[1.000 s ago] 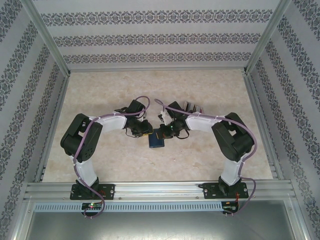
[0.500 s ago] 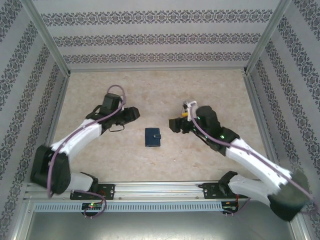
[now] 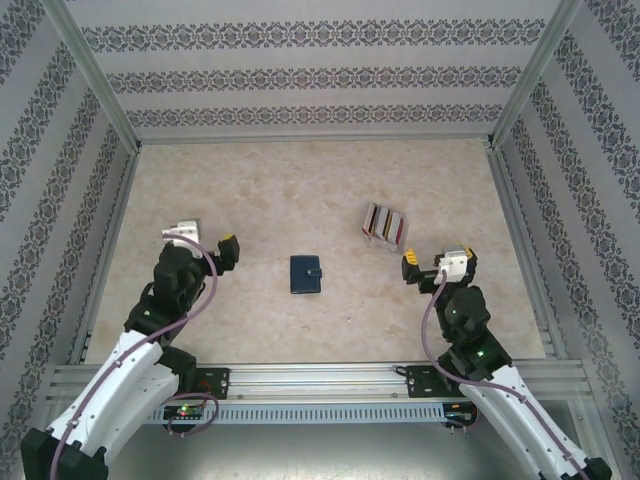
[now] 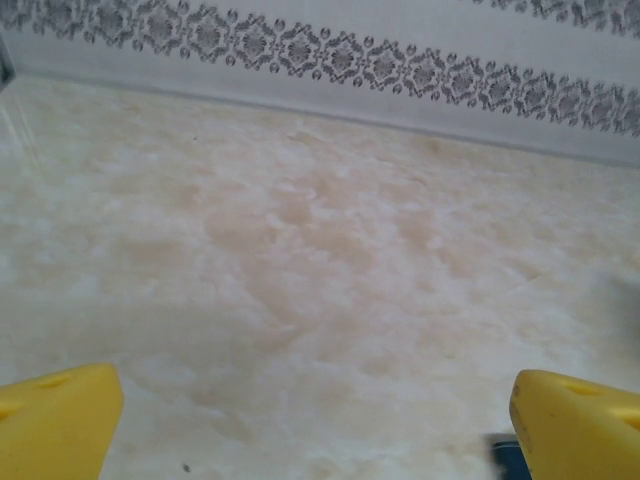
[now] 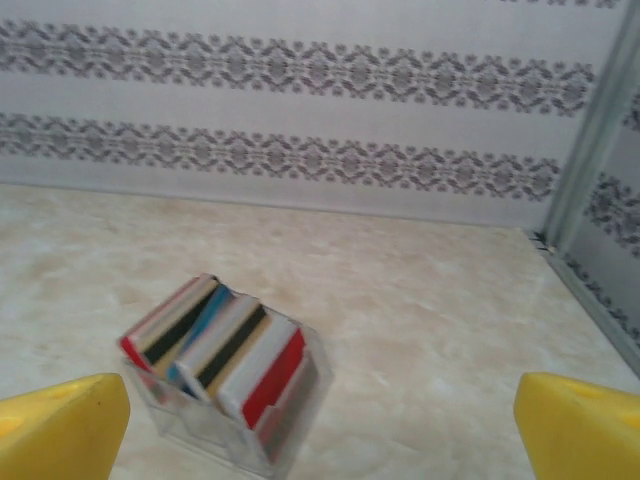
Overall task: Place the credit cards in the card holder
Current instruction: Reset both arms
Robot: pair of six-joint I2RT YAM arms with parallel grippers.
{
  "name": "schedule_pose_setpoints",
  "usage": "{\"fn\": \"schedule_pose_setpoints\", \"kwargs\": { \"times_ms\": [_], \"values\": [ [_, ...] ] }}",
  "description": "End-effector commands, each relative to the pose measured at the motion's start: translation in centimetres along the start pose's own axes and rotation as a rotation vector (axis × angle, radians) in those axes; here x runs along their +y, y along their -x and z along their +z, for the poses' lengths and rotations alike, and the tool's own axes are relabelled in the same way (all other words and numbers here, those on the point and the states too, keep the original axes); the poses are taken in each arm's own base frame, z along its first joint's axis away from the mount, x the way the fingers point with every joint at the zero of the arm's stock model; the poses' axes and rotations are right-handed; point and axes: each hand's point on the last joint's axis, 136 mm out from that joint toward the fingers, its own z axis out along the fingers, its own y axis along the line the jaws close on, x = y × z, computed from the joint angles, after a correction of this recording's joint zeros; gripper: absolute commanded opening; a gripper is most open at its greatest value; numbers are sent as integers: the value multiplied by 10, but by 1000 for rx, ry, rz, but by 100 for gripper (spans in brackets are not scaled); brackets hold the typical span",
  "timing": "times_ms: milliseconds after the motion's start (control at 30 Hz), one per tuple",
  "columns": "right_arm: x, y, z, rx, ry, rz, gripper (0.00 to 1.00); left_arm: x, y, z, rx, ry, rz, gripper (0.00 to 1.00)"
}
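Beige marbled tabletop (image 3: 250, 180), patterned wallpaper on three sides, aluminium frame posts at the corners.

Card holder (image 3: 306, 274): dark navy, folded shut, snap tab on its right edge, flat near the tabletop centre, between the two arms and touching neither.

Clear slotted rack (image 3: 385, 227) (image 5: 225, 360): far right of the card holder, well apart from it. Credit cards (image 5: 215, 340) stand on edge in its slots; red, dark and white edges visible.

Left gripper (image 3: 205, 240) (image 4: 315, 440): left of the card holder, yellow fingertips spread wide, nothing between them.

Right gripper (image 3: 437, 264) (image 5: 320, 430): near the rack, on its near side, fingertips also spread wide, empty, pointed toward the rack.
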Motion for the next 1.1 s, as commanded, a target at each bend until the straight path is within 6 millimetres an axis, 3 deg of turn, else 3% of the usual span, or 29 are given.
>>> {"fn": "schedule_pose_setpoints", "kwargs": {
  "times_ms": [0, 100, 233, 333, 467, 567, 700, 800, 867, 900, 1000, 1067],
  "values": [
    [-22, 10, 8, -92, -99, 53, 98, 11, -6, 13, -97, 58, 224, 100],
    [-36, -14, 24, 34, -141, 56, 98, 28, -19, 25, -113, 138, 259, 100],
    [-42, -34, 39, 68, -139, 90, 98, 37, -18, 40, -86, 168, 291, 99],
    [-51, -53, 52, 119, -173, 95, 98, 52, -18, 54, -76, 173, 191, 99],
    [-54, -50, 73, 108, -189, 71, 98, 72, -30, 76, -39, 162, 76, 99],
    [-53, -48, 92, 100, -166, 60, 98, 72, -30, 89, -50, 152, 104, 100],
    [-59, -65, 113, 123, -184, 87, 98, 68, -29, 106, -50, 125, 131, 100],
    [-61, -74, 128, 112, -179, 103, 98, 80, -43, 121, -50, 168, 113, 100],
    [-68, -81, 137, 215, -222, 108, 98, 75, -48, 140, -6, 132, 141, 100],
    [-73, -88, 136, 268, -254, 108, 98, 74, -51, 141, 58, 128, 136, 99],
    [-68, -83, 141, 231, -244, 88, 98, 82, -52, 140, 47, 164, 115, 100],
    [-66, -90, 138, 273, -236, 79, 98, 81, -52, 140, 45, 161, 118, 100]
  ]
}}
